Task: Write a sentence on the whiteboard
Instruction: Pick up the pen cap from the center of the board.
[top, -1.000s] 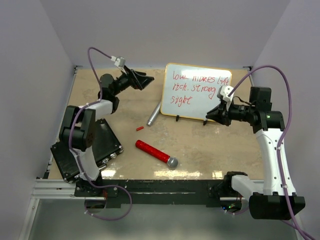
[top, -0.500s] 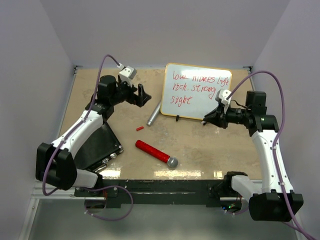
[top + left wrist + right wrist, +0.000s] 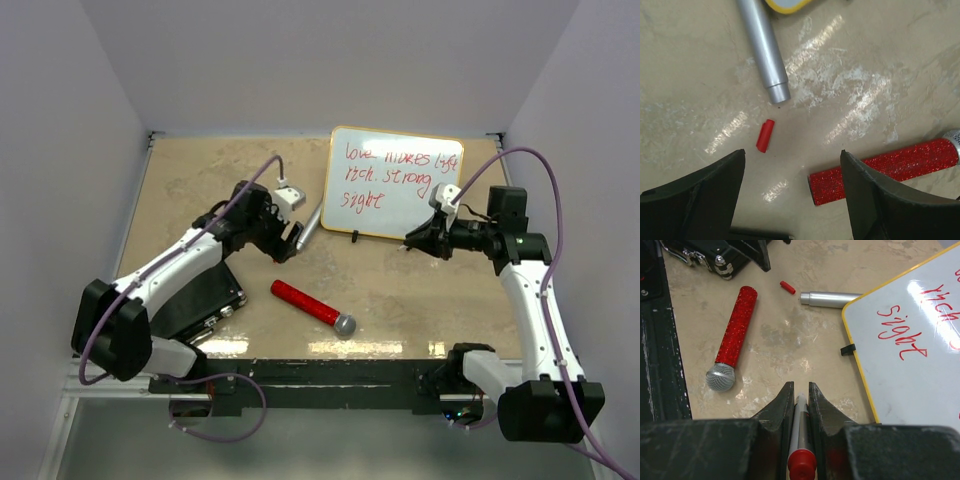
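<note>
- Two hands are mine: my left hand hangs wide open over the table, with nothing between its fingers.
- Under it, left of centre in its wrist view, lies a small red cap. A silver tube lies just above the cap, not touching it.
- A red glitter microphone lies at the lower right of that view.
- My right hand is clamped on a marker, its red end towards the camera.
- The whiteboard stands on black feet at the upper centre-right of the top view, near my right hand.
- The sentence runs across it in red, three lines, from "love" to "sight".
- A black box lies at the lower left, beneath my left arm.
</note>
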